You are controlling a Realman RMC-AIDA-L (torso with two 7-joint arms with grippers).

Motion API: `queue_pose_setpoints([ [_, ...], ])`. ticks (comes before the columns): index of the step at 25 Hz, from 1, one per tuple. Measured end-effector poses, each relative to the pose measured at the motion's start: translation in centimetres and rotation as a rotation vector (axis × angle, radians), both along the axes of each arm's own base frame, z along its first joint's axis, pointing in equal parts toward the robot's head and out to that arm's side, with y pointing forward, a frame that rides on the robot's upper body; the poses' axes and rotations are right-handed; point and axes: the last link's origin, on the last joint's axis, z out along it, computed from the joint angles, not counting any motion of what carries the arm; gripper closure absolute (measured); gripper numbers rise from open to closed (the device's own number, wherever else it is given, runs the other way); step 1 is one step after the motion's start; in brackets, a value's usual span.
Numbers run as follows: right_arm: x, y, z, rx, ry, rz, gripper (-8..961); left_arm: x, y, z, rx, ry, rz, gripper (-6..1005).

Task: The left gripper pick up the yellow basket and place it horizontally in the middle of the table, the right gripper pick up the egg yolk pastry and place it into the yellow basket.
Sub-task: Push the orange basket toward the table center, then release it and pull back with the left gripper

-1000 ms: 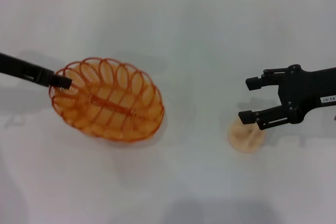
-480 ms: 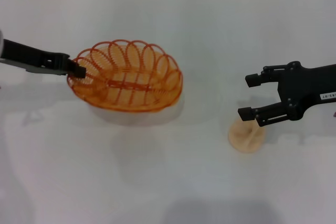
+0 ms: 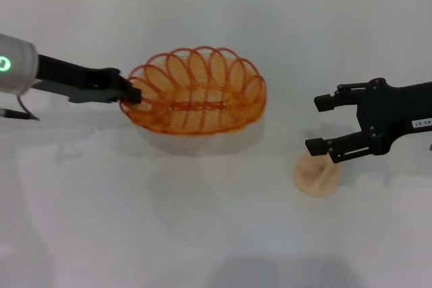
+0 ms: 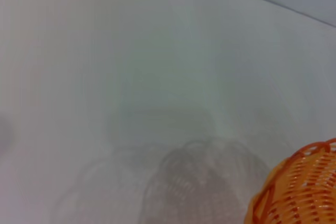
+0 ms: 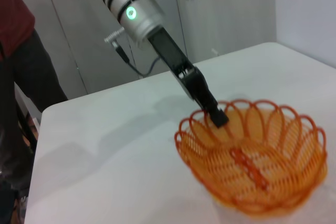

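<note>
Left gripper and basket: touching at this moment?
Touching. In the right wrist view the left gripper is clamped on the rim of the basket; the head view shows the same grip at the basket's left end.

The head camera looks steeply down on the white bench [image 3: 223, 234] from above, the left wrist camera skims close over it, and the right wrist camera faces across toward the left arm, all three sharing the basket [image 3: 196, 91] [image 4: 296, 190] [image 5: 252, 156].
</note>
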Motion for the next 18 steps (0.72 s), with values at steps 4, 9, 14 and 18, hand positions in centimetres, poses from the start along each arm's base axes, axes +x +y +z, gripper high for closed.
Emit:
queue_pose_setpoints([
  [4, -0.1, -0.1, 0.0, -0.003, 0.004, 0.006, 108, 0.2, 0.2, -1.2, -0.014, -0.004, 0.003, 914],
  [9, -0.1, -0.2, 0.1, -0.015, 0.004, 0.013, 109, 0.8, 0.6, -1.7, -0.023, 0.002, -0.002, 914],
  [14, -0.2, -0.3, 0.1, -0.021, 0.005, 0.015, 109, 1.3, 0.9, -2.5, -0.039, 0.027, 0.004, 914],
  [18, -0.2, -0.4, 0.1, -0.026, 0.005, 0.019, 109, 1.3, 1.2, -3.1, -0.044, 0.039, 0.014, 914],
])
